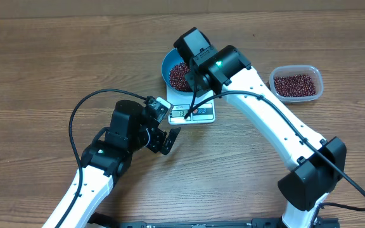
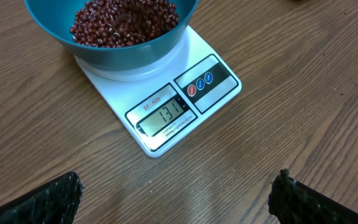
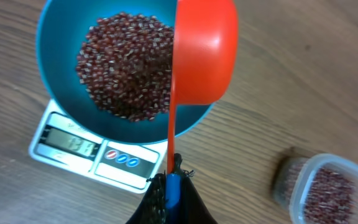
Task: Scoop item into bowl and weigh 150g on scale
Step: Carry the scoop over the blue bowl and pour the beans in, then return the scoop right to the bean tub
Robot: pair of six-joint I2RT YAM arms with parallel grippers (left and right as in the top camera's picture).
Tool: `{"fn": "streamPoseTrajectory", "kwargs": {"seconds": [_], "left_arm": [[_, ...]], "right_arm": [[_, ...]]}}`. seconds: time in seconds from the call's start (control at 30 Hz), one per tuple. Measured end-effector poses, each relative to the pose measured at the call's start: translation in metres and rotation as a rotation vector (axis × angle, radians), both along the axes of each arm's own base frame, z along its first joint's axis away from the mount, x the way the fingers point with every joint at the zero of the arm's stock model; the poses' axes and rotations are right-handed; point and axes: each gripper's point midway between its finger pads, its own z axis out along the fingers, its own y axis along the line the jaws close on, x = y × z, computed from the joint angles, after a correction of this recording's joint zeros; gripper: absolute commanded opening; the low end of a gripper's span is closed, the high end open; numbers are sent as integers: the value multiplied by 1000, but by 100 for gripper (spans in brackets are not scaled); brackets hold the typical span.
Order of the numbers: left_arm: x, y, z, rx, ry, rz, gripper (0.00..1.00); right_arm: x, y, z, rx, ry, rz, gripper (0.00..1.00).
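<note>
Two claws: right gripper (image 3: 169, 186) pinches orange scoop (image 3: 204, 50), left gripper (image 2: 176, 199) spread wide

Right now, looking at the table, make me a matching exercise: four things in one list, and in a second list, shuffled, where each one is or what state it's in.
Things:
1. blue bowl
2. orange scoop
3. clear tub
4. left gripper

Places or states:
A. open, holding nothing
B. on the table, apart from the scale
C. sitting on the scale, beans inside
D. held by the right gripper, over the bowl

Pairs: 1-C; 2-D; 3-B; 4-A
</note>
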Motion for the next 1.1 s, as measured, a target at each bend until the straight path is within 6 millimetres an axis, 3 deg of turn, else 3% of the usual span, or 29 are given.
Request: {"fn": "streamPoseTrajectory", "kwargs": {"seconds": [0.4, 0.57, 0.67, 0.8, 1.0, 1.1], "left_arm": [[0, 0, 0, 0, 0, 0, 99], [0, 0, 0, 0, 0, 0, 100], [0, 0, 0, 0, 0, 0, 100], [0, 0, 0, 0, 0, 0, 100], [0, 0, 0, 0, 0, 0, 100], [0, 0, 0, 0, 0, 0, 100]], "right_arm": [[3, -1, 3, -27, -34, -6, 4], [6, 10, 3, 67, -12, 11, 4], [12, 4, 5, 134, 10, -1, 4], [22, -26, 23, 237, 13, -59, 4], [25, -105, 78, 392, -53, -198, 4], [20, -149, 94, 440, -69, -286, 4]]}}
